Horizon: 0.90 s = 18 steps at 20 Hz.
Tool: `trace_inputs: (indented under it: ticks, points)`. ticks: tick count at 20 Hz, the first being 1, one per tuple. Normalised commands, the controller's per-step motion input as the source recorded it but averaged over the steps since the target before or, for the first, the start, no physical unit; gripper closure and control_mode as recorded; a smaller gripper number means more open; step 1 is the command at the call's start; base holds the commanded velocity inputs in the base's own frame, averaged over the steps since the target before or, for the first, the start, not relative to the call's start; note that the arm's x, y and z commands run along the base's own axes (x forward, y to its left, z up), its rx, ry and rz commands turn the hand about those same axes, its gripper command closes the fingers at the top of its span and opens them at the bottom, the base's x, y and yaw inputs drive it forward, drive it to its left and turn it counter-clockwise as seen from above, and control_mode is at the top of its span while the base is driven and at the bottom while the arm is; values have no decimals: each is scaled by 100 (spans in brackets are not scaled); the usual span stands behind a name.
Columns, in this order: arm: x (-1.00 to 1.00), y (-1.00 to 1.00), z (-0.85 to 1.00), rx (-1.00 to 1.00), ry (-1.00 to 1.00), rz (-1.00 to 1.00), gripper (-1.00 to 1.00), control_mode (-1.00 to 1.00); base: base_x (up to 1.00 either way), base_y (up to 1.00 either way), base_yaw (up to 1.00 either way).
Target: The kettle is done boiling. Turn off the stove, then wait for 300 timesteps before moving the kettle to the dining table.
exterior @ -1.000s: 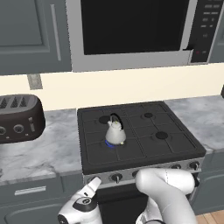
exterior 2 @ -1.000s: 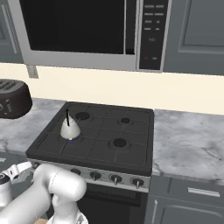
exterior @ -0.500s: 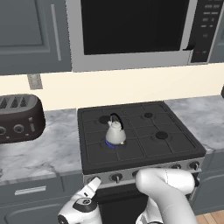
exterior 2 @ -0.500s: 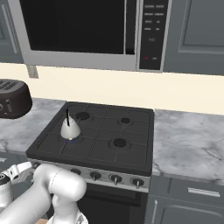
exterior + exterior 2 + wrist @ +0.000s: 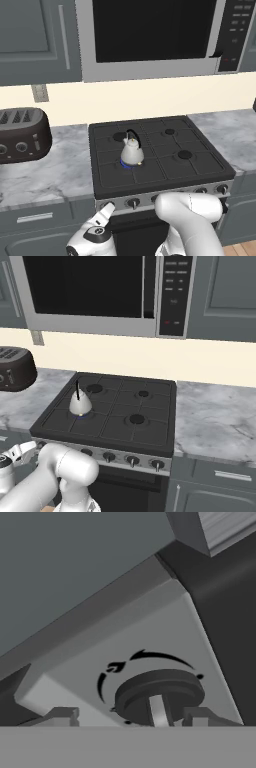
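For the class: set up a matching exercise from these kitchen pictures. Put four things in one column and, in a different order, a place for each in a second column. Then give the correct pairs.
Things
1. kettle
2. toaster
3. microwave
4. end effector

Places
A. on the wall above the stove
B. on the marble counter left of the stove
C. close up to a round stove knob on the steel front strip
D. on a front left burner, over a blue flame

Pairs: 1-D, 2-B, 3-A, 4-C
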Motion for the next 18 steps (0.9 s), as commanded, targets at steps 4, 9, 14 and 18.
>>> trace_inputs:
  ticks: [4, 9, 14, 18]
  points:
    - [17, -1, 0, 1, 0, 0, 100, -100, 0, 0, 0]
    - [16, -1, 0, 0, 0, 0, 100, -100, 0, 0, 0]
    - [10, -38, 19, 6, 0, 0, 100, -100, 0, 0, 0]
    - [0, -30, 22, 4, 0, 0, 100, -100, 0, 0, 0]
